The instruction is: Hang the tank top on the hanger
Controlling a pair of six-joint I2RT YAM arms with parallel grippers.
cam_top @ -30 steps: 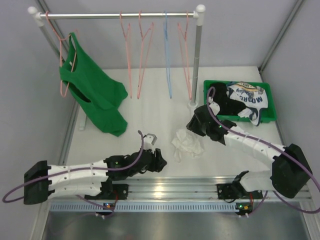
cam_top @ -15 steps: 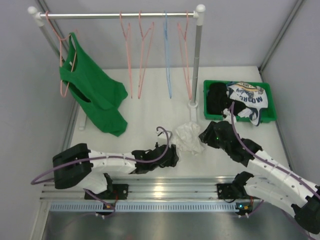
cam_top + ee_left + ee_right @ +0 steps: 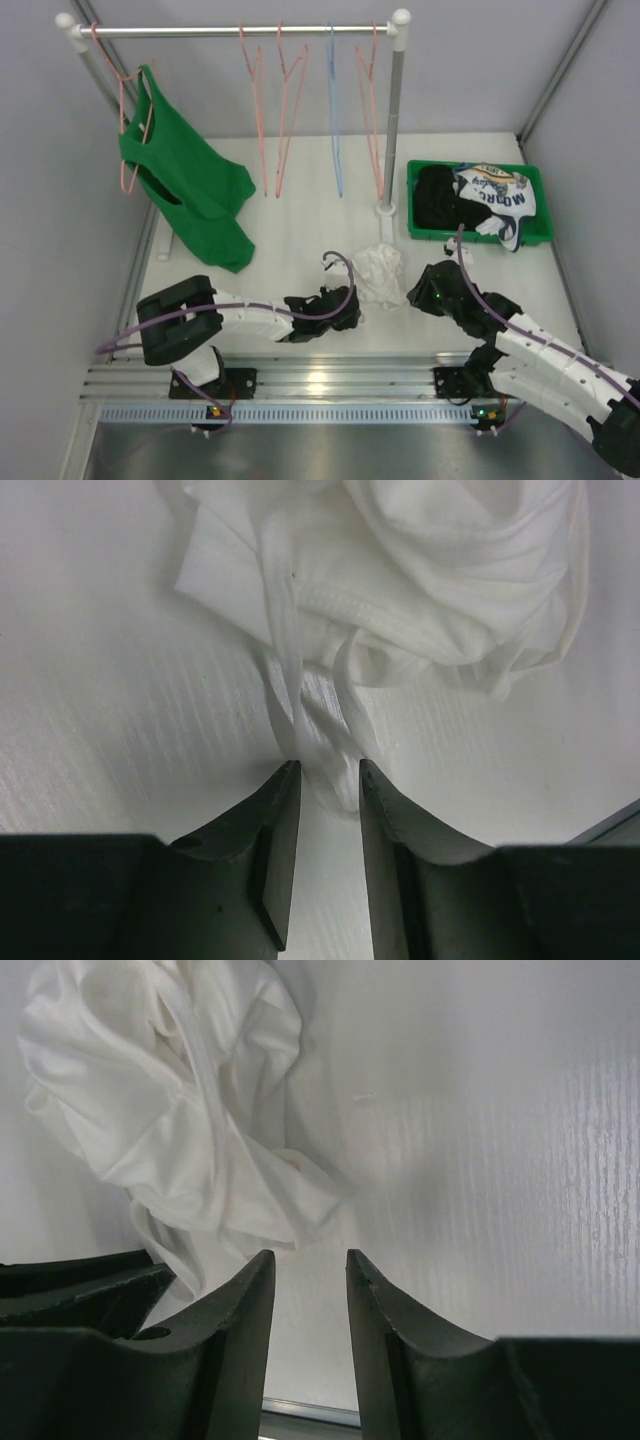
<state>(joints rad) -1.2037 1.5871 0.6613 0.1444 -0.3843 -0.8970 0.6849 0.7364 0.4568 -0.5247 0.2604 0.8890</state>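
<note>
Top external view: the white tank top (image 3: 378,272) lies in a crumpled heap on the table (image 3: 300,225), near the foot of the clothes rail (image 3: 220,31). It sits between the two claws. No part of it is on a hanger yet. Three pink hangers (image 3: 259,140) hang bare up on the rail, well away from it, next to a blue hanger (image 3: 336,120). None has been taken down. So I think the job is only at its start. The top has to be picked up and opened out, and then a pink hanger has to go inside it.

The left claw (image 3: 328,768) is partly open, with a small gap between its two sides. A thin strap loop of the top reaches right up to its tips and may dip just into the gap. The claw has not pinched it. The right claw (image 3: 310,1255) is partly open too. It holds nothing, and the edge of the cloth lies just in front of its tips.

The top looks thin, soft and very wrinkled. It is bunched into folds, with narrow straps trailing out of the heap. I cannot tell which way round it lies, or where the neck hole is.
</note>
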